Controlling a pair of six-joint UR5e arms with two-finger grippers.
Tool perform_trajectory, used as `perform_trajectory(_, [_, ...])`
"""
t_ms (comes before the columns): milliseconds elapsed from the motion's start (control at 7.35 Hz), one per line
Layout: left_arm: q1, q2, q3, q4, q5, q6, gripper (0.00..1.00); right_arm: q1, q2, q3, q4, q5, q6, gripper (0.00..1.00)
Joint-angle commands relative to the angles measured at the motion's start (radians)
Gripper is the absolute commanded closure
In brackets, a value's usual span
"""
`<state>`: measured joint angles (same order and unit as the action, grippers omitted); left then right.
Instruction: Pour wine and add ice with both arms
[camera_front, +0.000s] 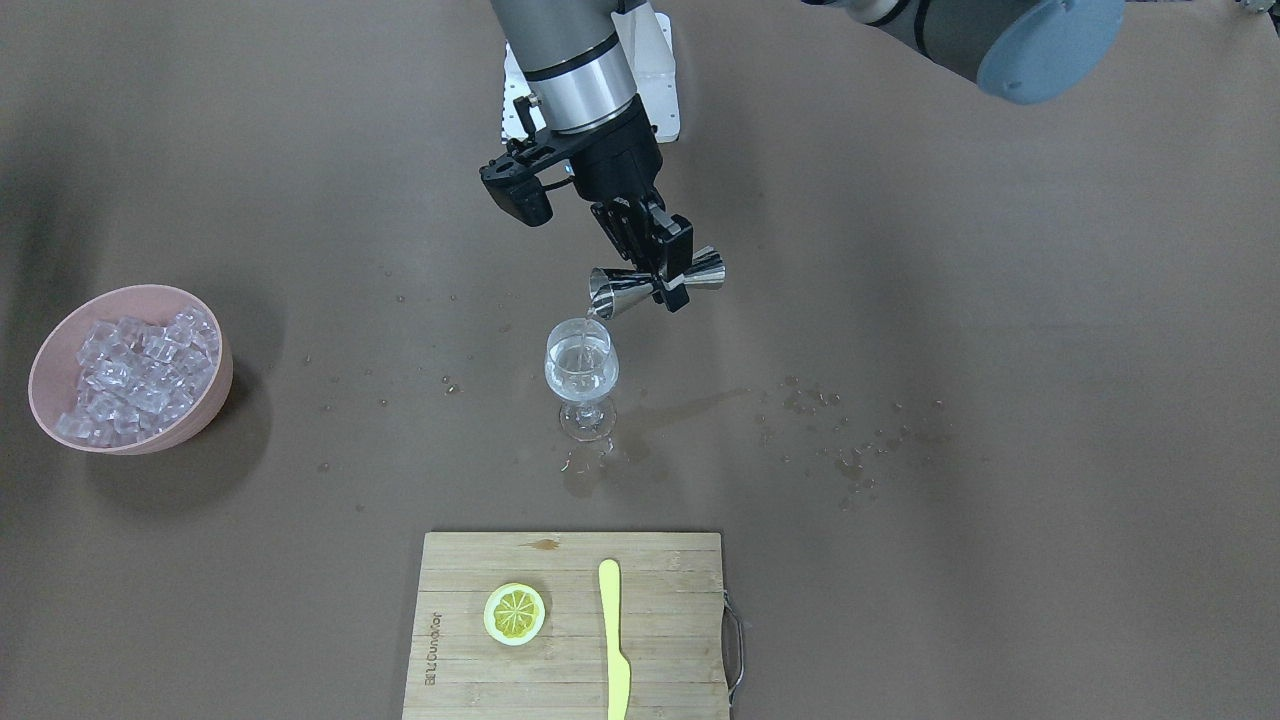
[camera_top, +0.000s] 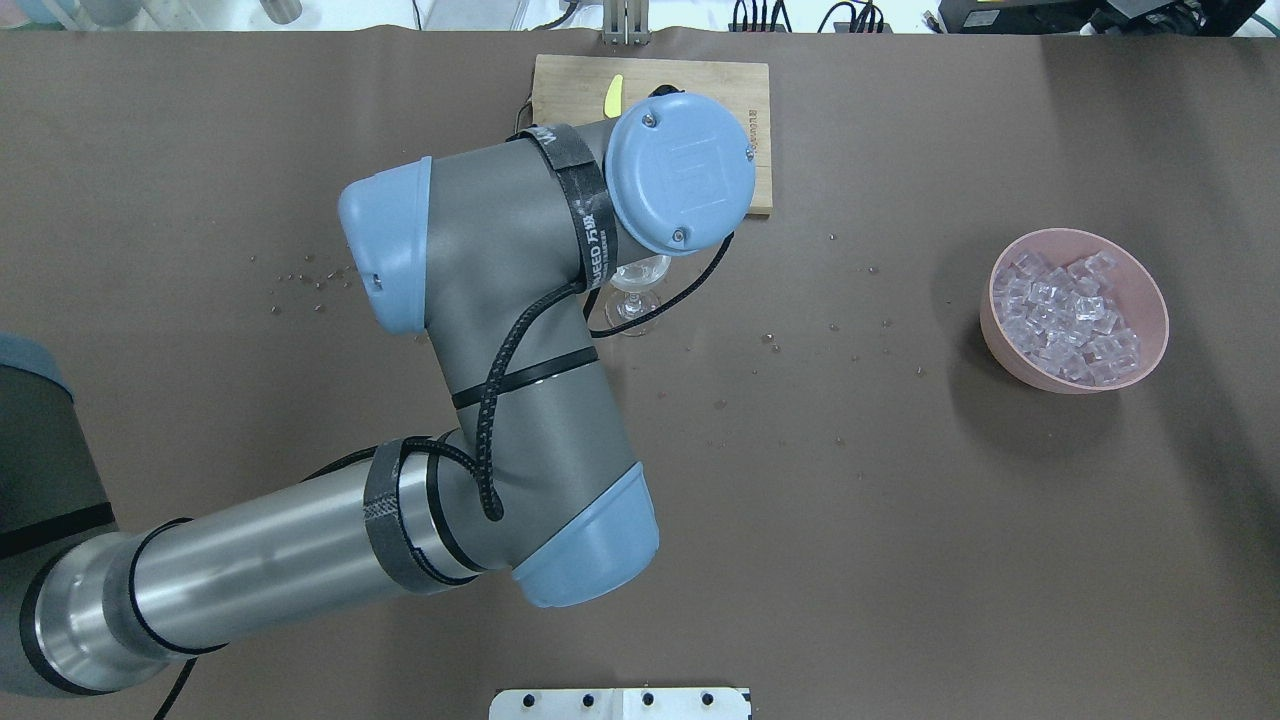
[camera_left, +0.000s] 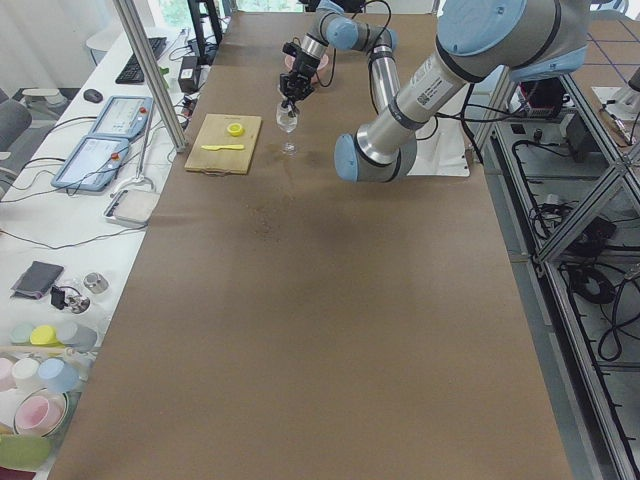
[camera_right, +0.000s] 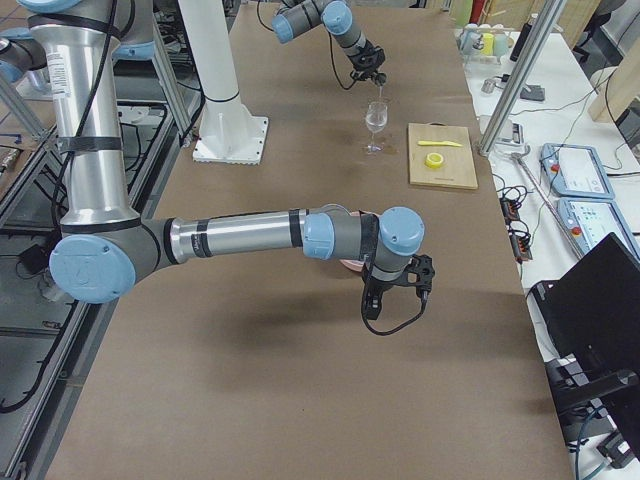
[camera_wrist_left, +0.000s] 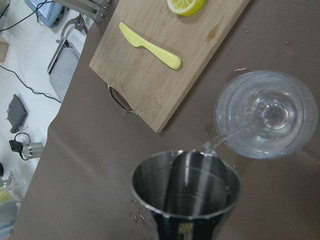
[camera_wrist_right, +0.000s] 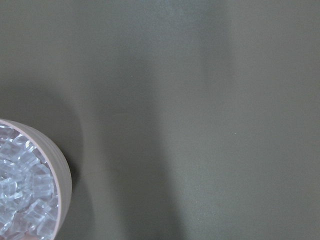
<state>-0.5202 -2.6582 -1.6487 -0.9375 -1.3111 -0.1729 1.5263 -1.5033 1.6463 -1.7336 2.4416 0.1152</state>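
Note:
My left gripper (camera_front: 672, 278) is shut on a steel double-ended jigger (camera_front: 655, 280), tipped on its side just above a stemmed glass (camera_front: 581, 370). In the left wrist view a thin clear stream of wine (camera_wrist_left: 227, 137) runs from the jigger's lip (camera_wrist_left: 185, 190) into the glass (camera_wrist_left: 267, 115), which holds some clear liquid. The ice (camera_front: 135, 375) is heaped in a pink bowl (camera_front: 60, 350) far to one side. My right gripper (camera_right: 392, 290) hangs by that bowl in the exterior right view only. I cannot tell whether it is open or shut. Its wrist view shows the ice (camera_wrist_right: 20, 200) at the lower left.
A wooden cutting board (camera_front: 570, 670) lies near the operators' edge with a lemon slice (camera_front: 514, 613) and a yellow plastic knife (camera_front: 613, 640) on it. Water droplets (camera_front: 850, 440) are scattered on the brown table around the glass.

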Motion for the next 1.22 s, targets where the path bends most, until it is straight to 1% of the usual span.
perform_trajectory(0, [0.0, -0.025, 0.018, 0.055, 0.033, 0.055, 1.0, 0.0, 0.0, -0.013, 0.0, 0.004, 0.0, 0.0])
perform_trajectory(272, [0.002, -0.035, 0.018, 0.086, 0.038, 0.085, 1.0, 0.0, 0.0, -0.025, 0.0, 0.017, -0.002, 0.0])
perform_trajectory(408, [0.003, -0.045, 0.024, 0.112, 0.065, 0.126, 1.0, -0.003, 0.002, -0.025, 0.002, 0.017, -0.002, 0.0])
perform_trajectory(544, [0.003, -0.049, 0.026, 0.126, 0.069, 0.133, 1.0, -0.003, 0.0, -0.023, 0.002, 0.019, 0.0, 0.0])
perform_trajectory(816, [0.003, -0.066, 0.056, 0.126, 0.07, 0.133, 1.0, -0.003, 0.003, -0.02, 0.002, 0.02, 0.0, 0.0])
perform_trajectory(1088, [0.003, -0.066, 0.047, 0.114, 0.066, 0.119, 1.0, -0.005, 0.003, -0.014, 0.003, 0.02, 0.0, 0.0])
